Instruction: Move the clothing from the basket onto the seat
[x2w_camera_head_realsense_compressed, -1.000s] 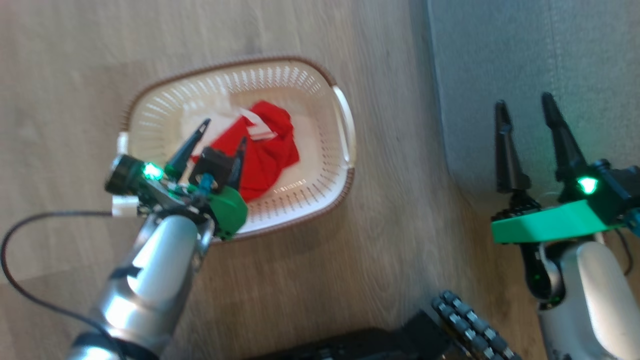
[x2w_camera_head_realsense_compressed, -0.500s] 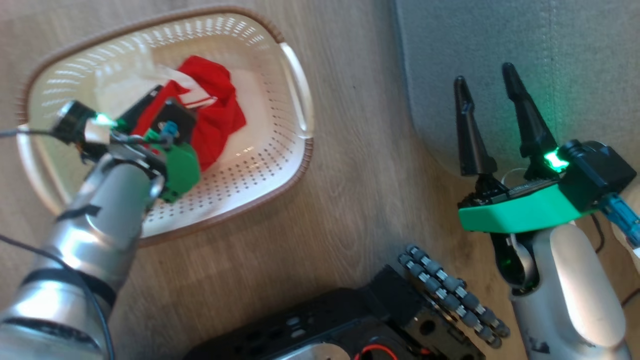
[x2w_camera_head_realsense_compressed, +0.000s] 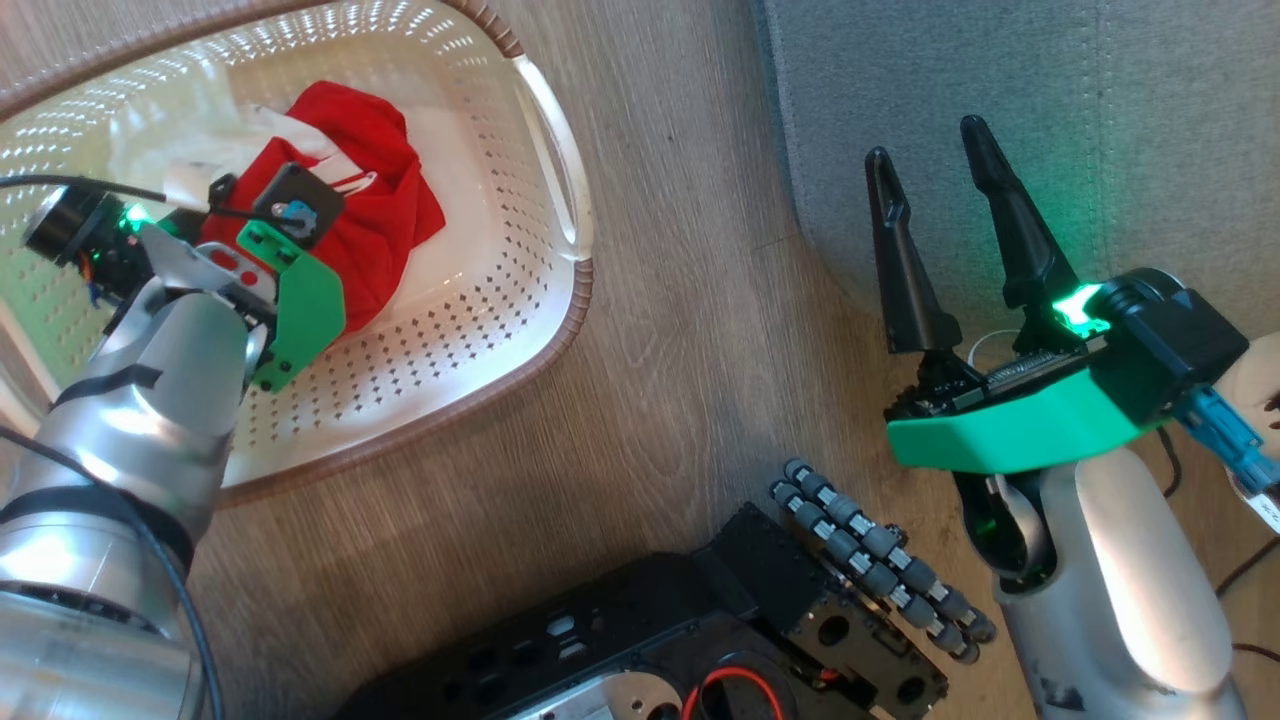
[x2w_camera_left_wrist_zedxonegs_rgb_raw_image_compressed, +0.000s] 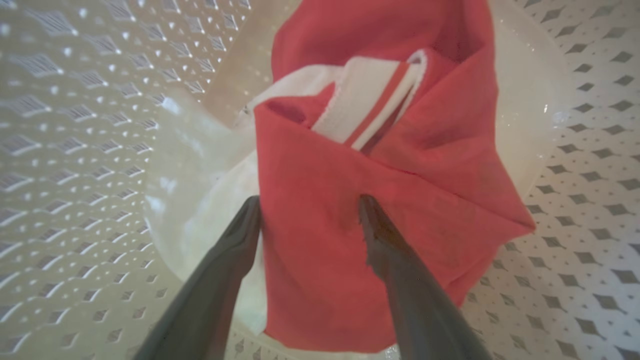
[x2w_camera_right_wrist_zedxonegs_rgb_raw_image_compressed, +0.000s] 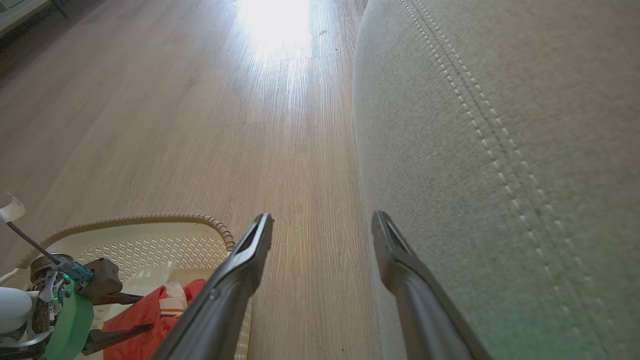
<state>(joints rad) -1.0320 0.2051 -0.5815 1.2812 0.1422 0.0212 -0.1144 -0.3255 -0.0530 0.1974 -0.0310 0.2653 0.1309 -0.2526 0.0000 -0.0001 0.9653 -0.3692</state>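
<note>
Left pincer (x2w_camera_left_wrist_zedxonegs_rgb_raw_image_compressed: 310, 202) sits down in the basket (x2w_camera_head_realsense_compressed: 520, 300), spread wide astride a fold of the red clothing (x2w_camera_left_wrist_zedxonegs_rgb_raw_image_compressed: 380, 165), gripping nothing. That clothing lies bunched on the basket's bottom, apart from the seat (x2w_camera_head_realsense_compressed: 1100, 100). I judge this the pick-up step: next I must pinch that fold and lift it clear. Right pincer (x2w_camera_head_realsense_compressed: 924, 140) hangs open, empty.

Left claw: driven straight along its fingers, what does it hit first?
The red clothing lying in the basket. The open left claw straddles a fold of it, and its tips look to be right at the fabric, though depth is hard to judge.
</note>
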